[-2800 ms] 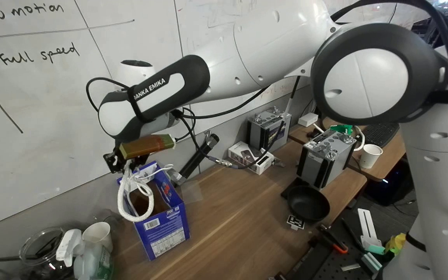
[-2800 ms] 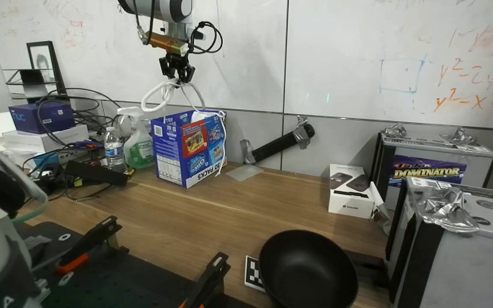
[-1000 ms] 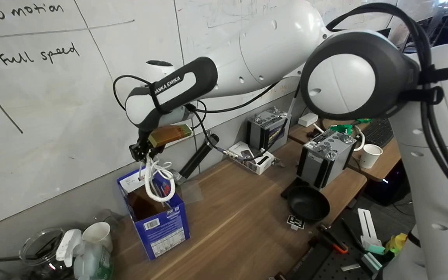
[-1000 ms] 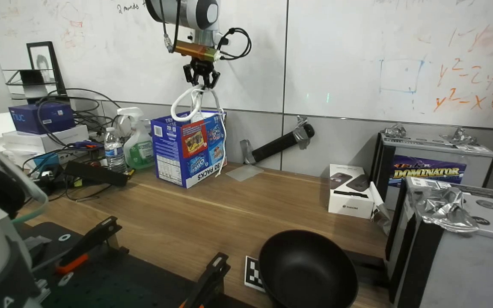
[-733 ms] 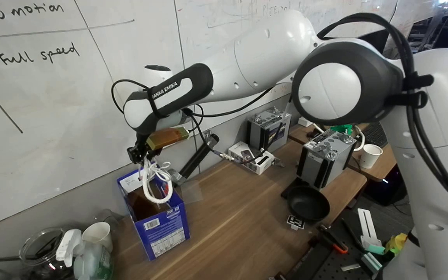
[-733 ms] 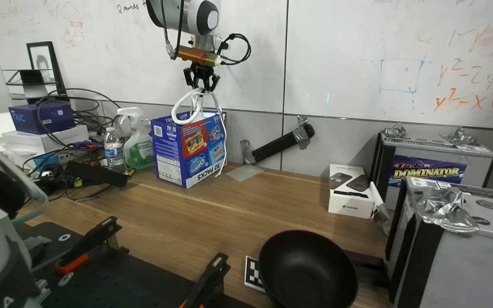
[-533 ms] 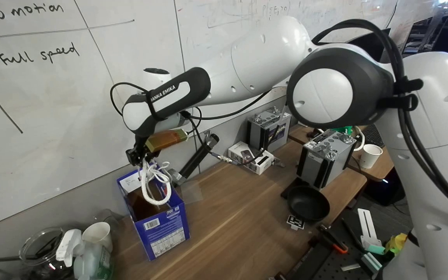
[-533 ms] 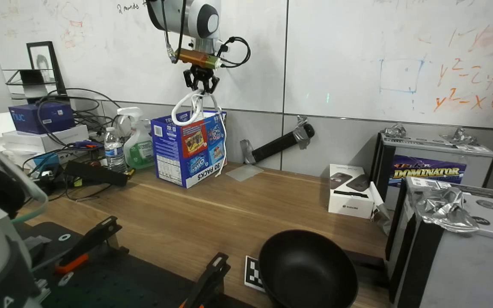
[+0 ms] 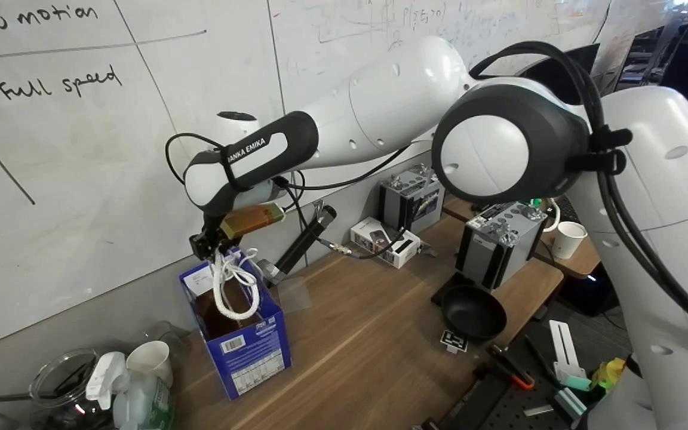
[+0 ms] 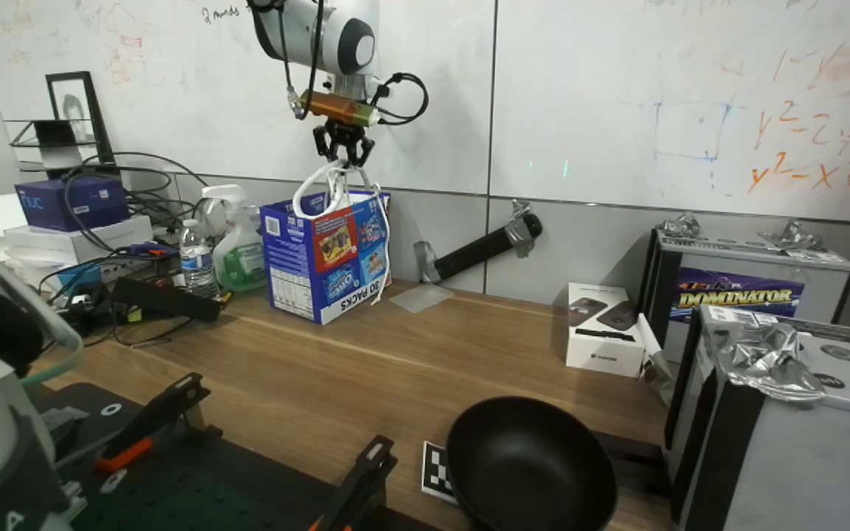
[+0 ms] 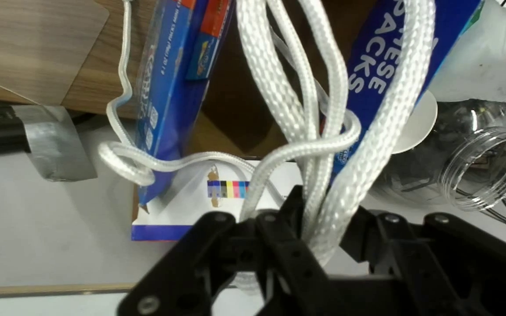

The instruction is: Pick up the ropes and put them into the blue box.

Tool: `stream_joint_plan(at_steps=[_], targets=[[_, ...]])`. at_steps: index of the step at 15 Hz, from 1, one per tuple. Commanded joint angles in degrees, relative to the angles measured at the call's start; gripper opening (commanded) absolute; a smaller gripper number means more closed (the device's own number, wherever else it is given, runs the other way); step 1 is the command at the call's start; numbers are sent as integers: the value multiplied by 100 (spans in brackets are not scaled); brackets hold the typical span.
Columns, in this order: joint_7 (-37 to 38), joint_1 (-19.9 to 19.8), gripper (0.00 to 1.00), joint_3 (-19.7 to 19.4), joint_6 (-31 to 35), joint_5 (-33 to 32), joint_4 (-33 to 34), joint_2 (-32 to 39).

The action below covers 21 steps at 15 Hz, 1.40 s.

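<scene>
My gripper (image 9: 215,254) is shut on a bundle of white ropes (image 9: 236,314), some thick and some thin. It holds them above the open top of the blue box (image 9: 254,352). In an exterior view the gripper (image 10: 347,156) is just above the box (image 10: 290,254), and the rope loop (image 10: 336,193) hangs at rim height. A thin strand hangs down outside the printed box face. In the wrist view the jaws (image 11: 312,215) pinch the ropes (image 11: 257,48), which fan out over the box (image 11: 376,61). A thin strand passes outside its left wall.
A spray bottle (image 9: 135,394), a paper cup (image 9: 151,361) and a clear jar (image 9: 63,382) stand near the box. A taped black tube (image 10: 480,247) leans at the whiteboard wall behind. A black pan (image 10: 532,464), a white box (image 10: 606,328) and two batteries (image 9: 499,242) stand farther away.
Over the last seconds my gripper has carried the ropes sideways over the box and then lowered. The loop now hangs lower, at the box's rim. The box has not moved.
</scene>
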Motion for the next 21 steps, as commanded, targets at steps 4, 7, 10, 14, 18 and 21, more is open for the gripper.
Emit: stream_joint_plan(at_steps=[4, 7, 10, 14, 18, 21], targets=[[-44, 55, 53, 28, -109, 34, 203, 33], [18, 92, 76, -19, -123, -10, 113, -55], [200, 159, 97, -169, -119, -143, -23, -165], [319, 178, 100, -343, -310, -321, 206, 25], [586, 311, 100, -596, -605, -640, 586, 292], [631, 346, 100, -652, -780, -760, 927, 470]])
